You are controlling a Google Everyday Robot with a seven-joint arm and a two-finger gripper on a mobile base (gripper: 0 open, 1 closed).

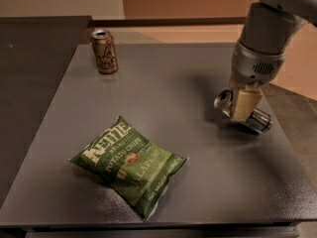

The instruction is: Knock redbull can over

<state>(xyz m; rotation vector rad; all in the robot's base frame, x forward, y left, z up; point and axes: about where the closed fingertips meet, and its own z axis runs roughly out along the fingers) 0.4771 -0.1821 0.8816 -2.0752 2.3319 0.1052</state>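
The redbull can (258,121) is tilted but not yet flat on the grey table (198,78) near the right edge. Its silver top (223,103) points left and its dark body runs to the right. My gripper (245,107) comes down from the upper right and sits right over the can's middle, hiding that part. I cannot tell whether it touches the can.
A shorter brown-and-tan can (104,51) stands upright at the table's far left corner. A green Kettle chips bag (130,163) lies at the front centre. The table's right edge is close to the gripper, and a darker surface (29,83) adjoins on the left.
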